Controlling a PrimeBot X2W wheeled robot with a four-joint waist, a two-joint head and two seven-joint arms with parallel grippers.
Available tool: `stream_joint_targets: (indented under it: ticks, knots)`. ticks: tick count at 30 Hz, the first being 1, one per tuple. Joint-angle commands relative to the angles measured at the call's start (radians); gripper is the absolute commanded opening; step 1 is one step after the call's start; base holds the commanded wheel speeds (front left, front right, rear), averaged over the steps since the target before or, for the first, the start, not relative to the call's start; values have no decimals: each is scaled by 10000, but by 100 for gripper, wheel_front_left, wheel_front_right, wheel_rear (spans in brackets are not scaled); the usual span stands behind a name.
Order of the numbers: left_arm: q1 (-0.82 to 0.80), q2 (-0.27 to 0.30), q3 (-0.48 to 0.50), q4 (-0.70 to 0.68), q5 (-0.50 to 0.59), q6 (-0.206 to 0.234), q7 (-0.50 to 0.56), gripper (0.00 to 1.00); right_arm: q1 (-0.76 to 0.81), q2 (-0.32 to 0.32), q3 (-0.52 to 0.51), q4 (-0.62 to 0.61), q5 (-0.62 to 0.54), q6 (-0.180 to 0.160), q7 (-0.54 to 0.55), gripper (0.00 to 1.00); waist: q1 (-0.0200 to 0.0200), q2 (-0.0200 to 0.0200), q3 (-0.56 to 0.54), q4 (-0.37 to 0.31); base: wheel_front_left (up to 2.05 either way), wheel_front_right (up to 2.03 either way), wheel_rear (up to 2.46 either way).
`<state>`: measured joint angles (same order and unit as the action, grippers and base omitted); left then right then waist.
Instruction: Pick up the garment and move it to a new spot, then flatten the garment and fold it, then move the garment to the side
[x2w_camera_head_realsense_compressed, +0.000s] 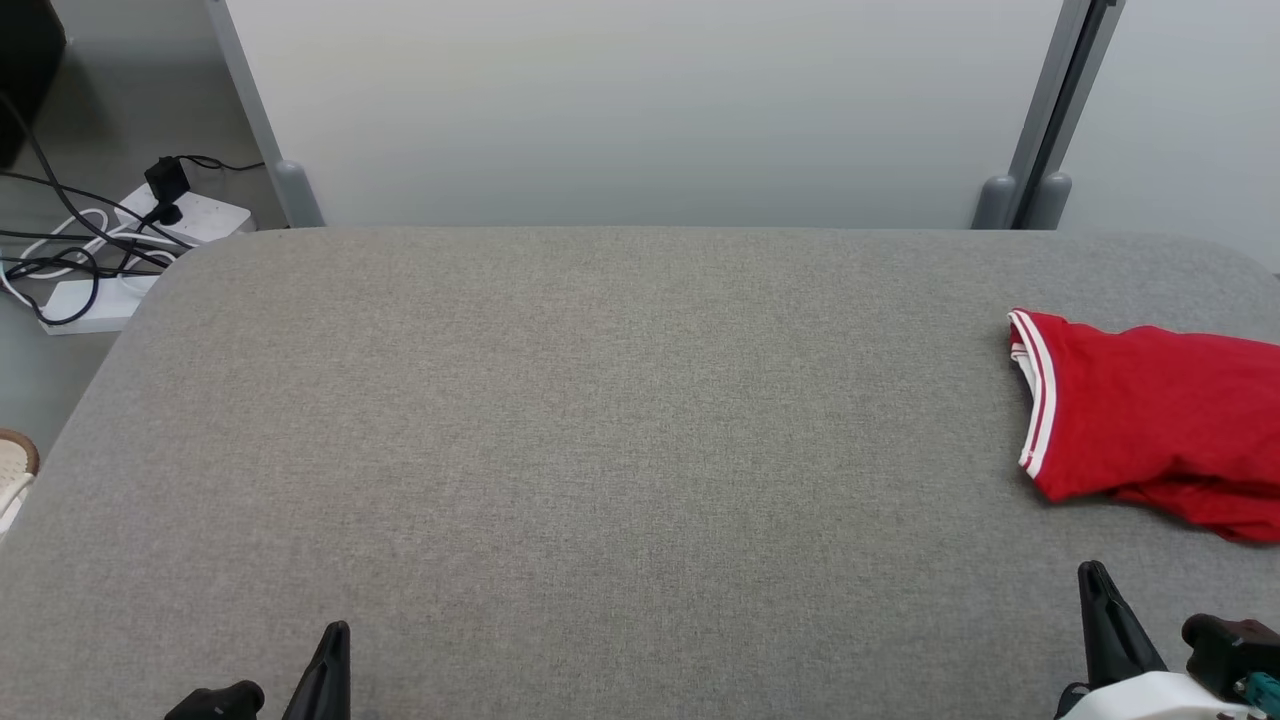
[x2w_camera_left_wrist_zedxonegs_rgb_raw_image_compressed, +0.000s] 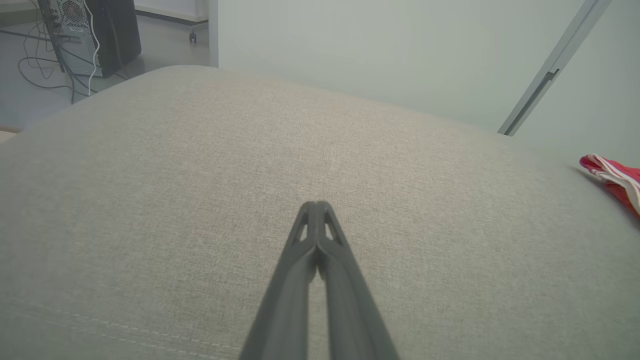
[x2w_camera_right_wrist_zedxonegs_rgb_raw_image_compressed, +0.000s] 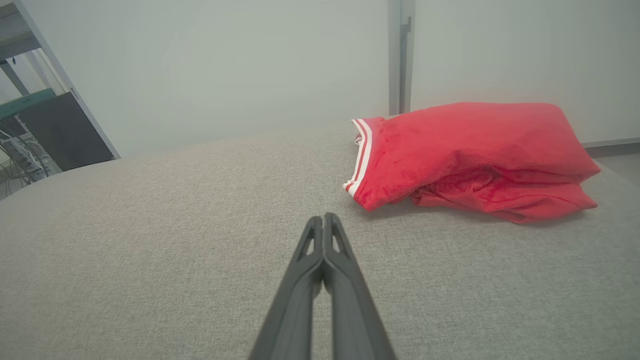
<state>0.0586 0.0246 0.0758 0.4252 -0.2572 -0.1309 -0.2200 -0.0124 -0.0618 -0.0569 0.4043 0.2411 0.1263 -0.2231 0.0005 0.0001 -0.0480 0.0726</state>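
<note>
One garment (x2w_camera_head_realsense_compressed: 1150, 430): red with white-striped trim, bunched in loose layers. It lies on the right side of the grey fabric surface (x2w_camera_head_realsense_compressed: 600, 420), trim edge facing the middle. Nothing is touching it.

Two sets of jaws, both pressed fully together and both empty.
- Left jaws: near edge of the surface at lower left in the head view, over bare fabric, well apart from the garment.
- Right jaws: near edge at lower right, near the garment, with a clear strip of fabric between them and it.

On the floor past the surface's far left corner:
- two white power strips (x2w_camera_head_realsense_compressed: 190, 212)
- a tangle of black and white cables (x2w_camera_head_realsense_compressed: 60, 250)
- one plug adapter (x2w_camera_head_realsense_compressed: 168, 180), sitting in the farther strip
- the tip of one pale shoe (x2w_camera_head_realsense_compressed: 15, 470), at the left edge

Two grey posts (x2w_camera_head_realsense_compressed: 290, 190) stand behind the surface against a pale panel wall (x2w_camera_head_realsense_compressed: 640, 100).

View differences:
- Head view cuts the garment at its right edge. The right wrist view takes in the whole heap (x2w_camera_right_wrist_zedxonegs_rgb_raw_image_compressed: 470, 155), folds stacked, plus a dark computer tower (x2w_camera_right_wrist_zedxonegs_rgb_raw_image_compressed: 55, 130) at left.
- Left wrist view catches just the striped end of the garment (x2w_camera_left_wrist_zedxonegs_rgb_raw_image_compressed: 612, 175) at far right, and one computer tower (x2w_camera_left_wrist_zedxonegs_rgb_raw_image_compressed: 75, 35) with cables at top left.
</note>
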Motion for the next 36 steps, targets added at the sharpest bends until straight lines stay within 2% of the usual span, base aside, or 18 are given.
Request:
stream_joint_targets:
  ticks: [1, 36]
  knots:
    - [-353, 147, 56, -331, -340, 0, 39, 0, -382, -121, -65, -277, 330, 3, 73, 0, 4, -1, 15, -10, 0, 0, 0]
    - [-740, 180, 134, -791, -4328, 1, 1015, 0, -545, -49, -194, -693, 4370, 16, 1045, 0, -5, -1, 177, -227, 0, 0, 0]
